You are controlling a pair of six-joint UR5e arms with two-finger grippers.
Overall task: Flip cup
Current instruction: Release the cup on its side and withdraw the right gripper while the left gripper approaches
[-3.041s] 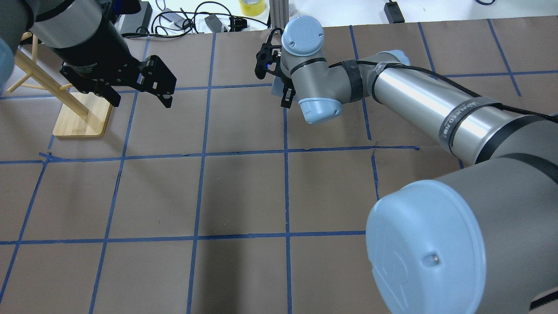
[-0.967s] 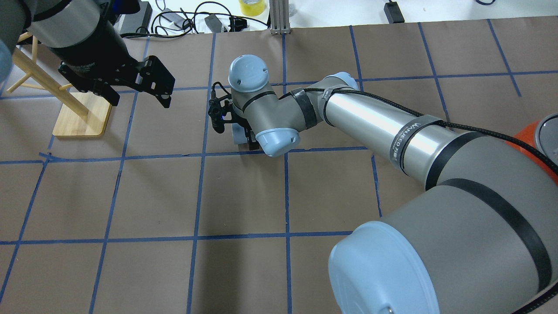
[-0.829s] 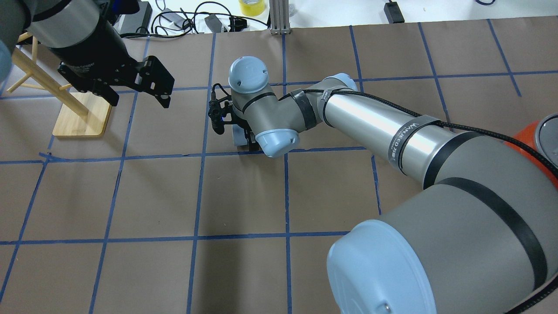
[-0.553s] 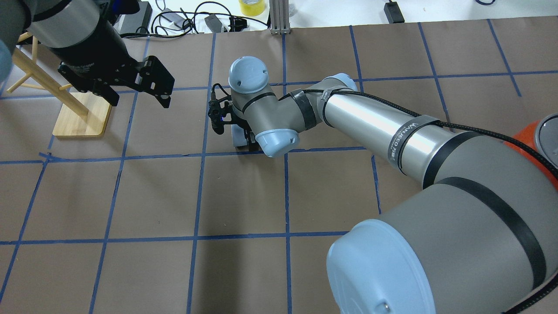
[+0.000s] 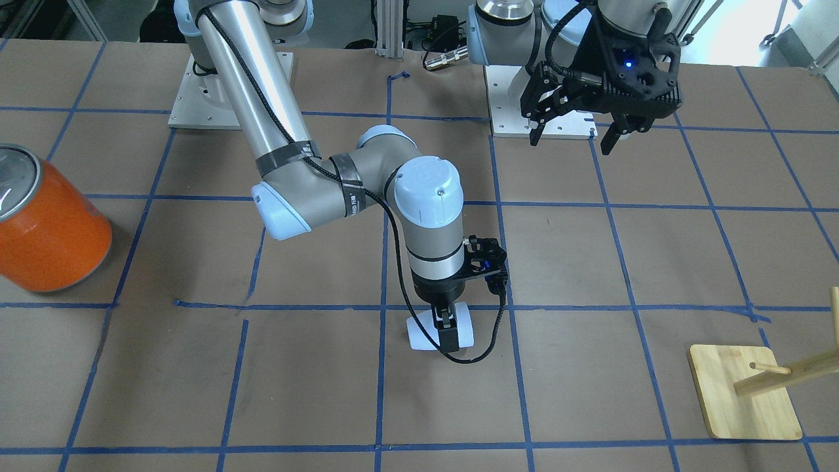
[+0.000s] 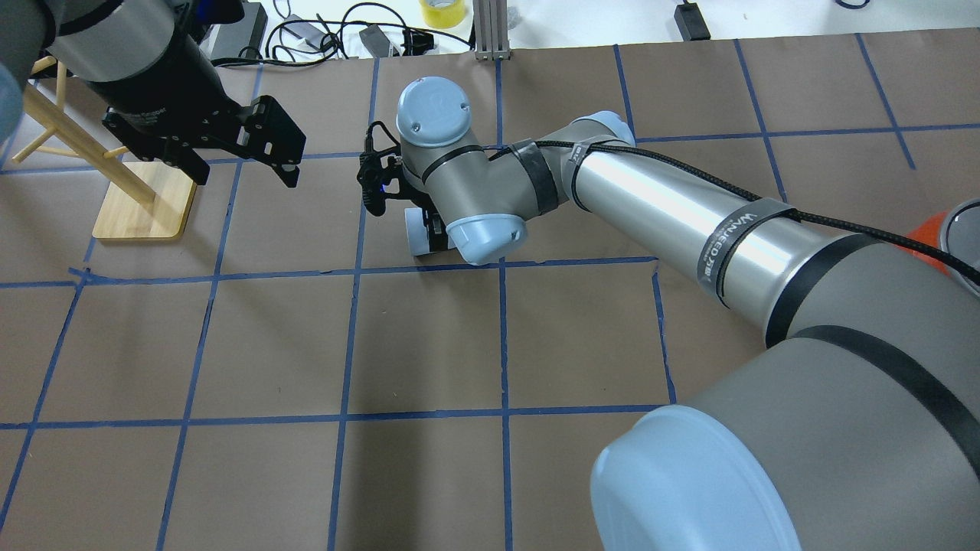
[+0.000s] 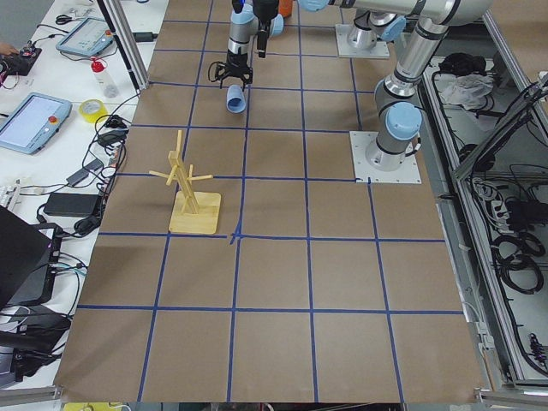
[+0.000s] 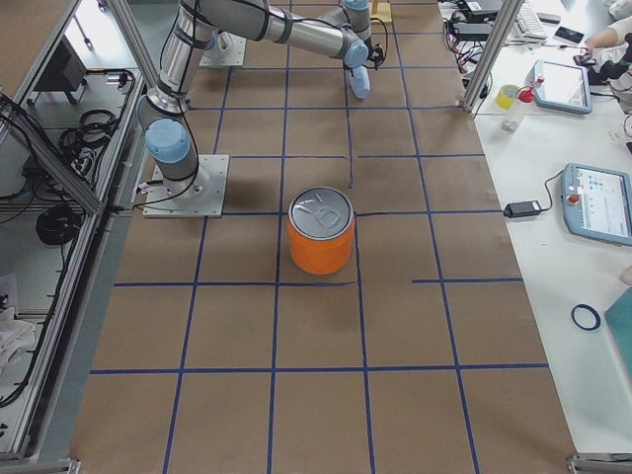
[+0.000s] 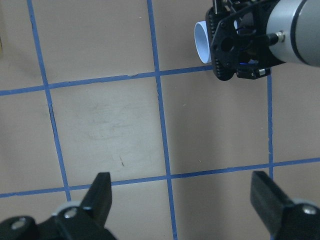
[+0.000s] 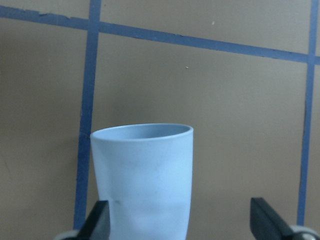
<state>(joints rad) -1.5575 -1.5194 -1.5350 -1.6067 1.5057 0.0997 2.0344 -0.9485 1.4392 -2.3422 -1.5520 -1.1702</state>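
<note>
The pale blue-white cup [image 5: 429,335] lies on its side on the brown table, also seen in the overhead view [image 6: 417,229] and the left wrist view [image 9: 202,42]. My right gripper [image 5: 449,331] points down over it. In the right wrist view the cup [image 10: 142,180] sits between the widely spread fingers, close to the left finger [image 10: 97,222], with its rim pointing away; the right gripper [image 10: 182,225] is open. My left gripper [image 5: 573,134] hovers open and empty well off to the side, as the left wrist view [image 9: 185,200] shows.
A large orange can [image 5: 46,223] with a silver top stands at the table's end on my right. A wooden peg rack [image 5: 747,393] on a board stands on my left, near the left gripper [image 6: 245,172]. Blue tape lines grid the table.
Three seconds ago the right arm held the cup farther back; it has brought it nearer and left. In the last second the wrist shifted slightly and the cup now shows white beside the fingers.
</note>
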